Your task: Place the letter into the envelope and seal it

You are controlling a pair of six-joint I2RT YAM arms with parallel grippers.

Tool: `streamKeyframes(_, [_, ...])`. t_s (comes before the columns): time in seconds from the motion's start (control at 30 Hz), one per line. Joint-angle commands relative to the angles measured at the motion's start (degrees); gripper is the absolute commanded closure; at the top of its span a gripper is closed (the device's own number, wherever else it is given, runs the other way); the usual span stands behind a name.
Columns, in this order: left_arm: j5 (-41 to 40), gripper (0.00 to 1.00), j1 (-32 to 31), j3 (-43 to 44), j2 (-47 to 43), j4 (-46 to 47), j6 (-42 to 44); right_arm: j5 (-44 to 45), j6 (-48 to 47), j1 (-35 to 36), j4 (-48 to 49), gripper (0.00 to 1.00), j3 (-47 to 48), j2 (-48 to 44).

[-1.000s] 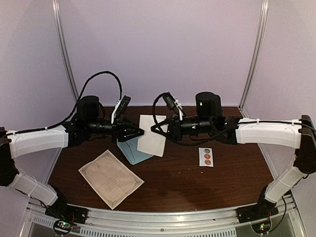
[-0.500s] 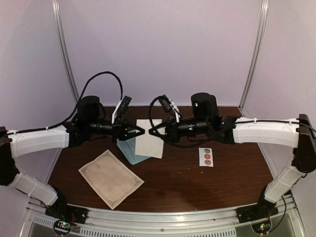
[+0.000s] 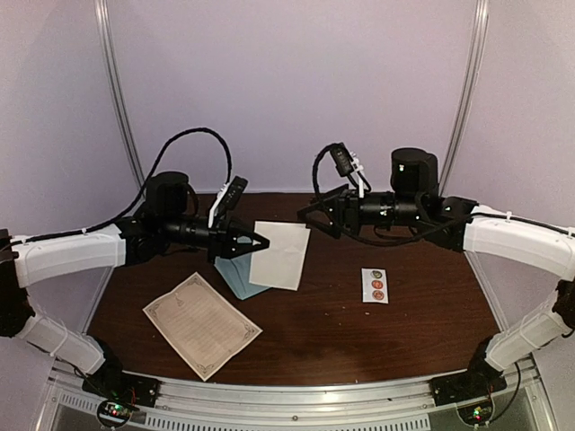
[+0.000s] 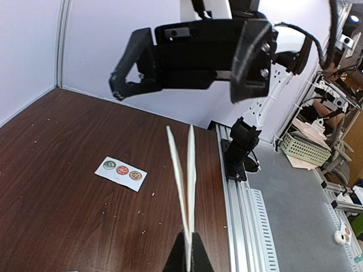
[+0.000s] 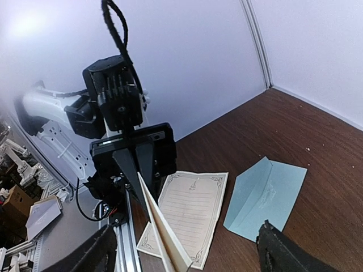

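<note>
Pinching folded sheet (image 3: 283, 256) in left tool (image 3: 264, 242), right tool (image 3: 313, 207) wide, fold visible only wrist-side

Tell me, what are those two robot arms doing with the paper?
The left gripper is pinching a folded pale sheet and holding it up off the table. The right gripper is open and empty, a little way from the sheet. The blue envelope lies flat on the table, not sealed yet. A bordered letter and a sticker strip also lie on the table, and neither gripper touches them.
</note>
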Motion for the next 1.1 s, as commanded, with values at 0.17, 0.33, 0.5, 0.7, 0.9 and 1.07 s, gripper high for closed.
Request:
streamKeyframes(0.17, [2.6,1.0,-6.1,5.7,3.9,-9.0,8.6,-3.7,-11.8,1.0,-23.3,0.09,10.6,2.6])
streamKeyframes(0.33, [3.7,1.0,-7.7,7.3,5.9,-12.8,10.5,-11.4,-13.9,3.7,-27.2,0.09,12.6,5.1])
streamKeyframes(0.5, [4.5,1.0,-8.1,7.4,6.4,-12.9,10.7,-11.8,-15.7,4.7,-31.6,0.15,13.1,7.6])
streamKeyframes(0.7, [4.7,1.0,-8.1,8.0,7.1,-14.1,11.2,-10.7,-17.1,5.8,-34.6,0.47,13.8,9.5])
streamKeyframes(0.9, [4.2,1.0,-8.1,8.1,7.1,-14.2,11.2,-9.2,-16.9,5.8,-33.8,0.79,13.9,8.7])
streamKeyframes(1.07, [3.9,1.0,-8.1,8.2,7.1,-14.3,11.2,-8.4,-17.1,5.8,-35.0,0.96,14.1,8.5])
